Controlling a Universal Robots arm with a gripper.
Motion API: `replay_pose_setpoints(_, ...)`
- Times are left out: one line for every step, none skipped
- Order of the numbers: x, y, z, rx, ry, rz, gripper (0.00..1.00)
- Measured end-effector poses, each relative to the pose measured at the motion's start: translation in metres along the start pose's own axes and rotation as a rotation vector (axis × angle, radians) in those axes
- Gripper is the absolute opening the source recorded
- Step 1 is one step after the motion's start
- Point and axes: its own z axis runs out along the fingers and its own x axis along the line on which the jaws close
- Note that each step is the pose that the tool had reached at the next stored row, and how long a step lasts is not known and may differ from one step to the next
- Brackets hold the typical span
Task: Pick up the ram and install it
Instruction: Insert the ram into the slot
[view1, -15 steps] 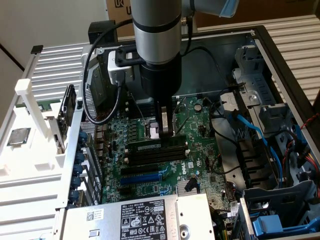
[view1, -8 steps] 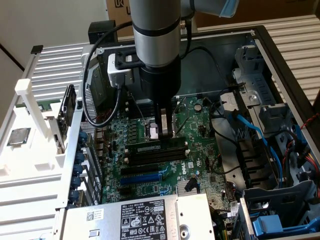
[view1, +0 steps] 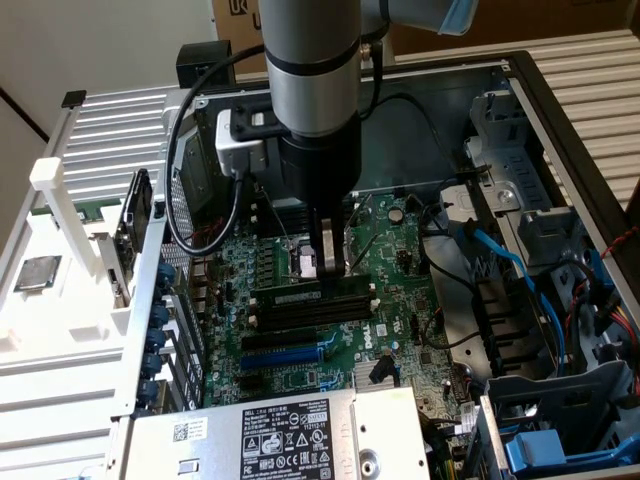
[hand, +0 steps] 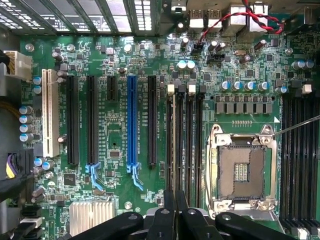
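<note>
Case open, metal walls, holding green board, silver labelled PSU box and blue cables on exterior view's right. Ram, thin green stick, stands edge-up in long black slot just beside square metal-framed socket. Your gripper is right on it, black fingers nearly together, pinched on ram's top edge. White ribbed tray outside case, exterior view's left, carries square silver chip.

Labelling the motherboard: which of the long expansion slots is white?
The outermost white plastic slot, beside the round capacitors; the others are black or blue.
</note>
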Motion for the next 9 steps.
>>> replay_pose_setpoints(0.0,0.0,0.0001,-0.0001,0.0001,0.0,0.12)
replay_pose_setpoints(0.0,0.0,0.0004,-0.0001,0.0,0.0,0.12)
replay_pose_setpoints(0.0,0.0001,0.0006,0.0,0.0,0.0,0.12)
replay_pose_setpoints(0.0,0.0004,0.0009,0.0,-0.0001,0.0,0.12)
replay_pose_setpoints(0.0,0.0009,0.0011,0.0,-0.0001,0.0,0.12)
replay_pose_setpoints(0.0,0.0014,0.0014,0.0,-0.0001,0.0,0.12)
replay_pose_setpoints(0.0,0.0016,0.0021,0.0001,-0.0002,0.0,0.12)
replay_pose_setpoints(0.0001,0.0017,0.0024,0.0,-0.0002,0.0,0.12)
replay_pose_setpoints(0.0002,0.0017,0.0027,0.0,-0.0001,0.0,0.12)
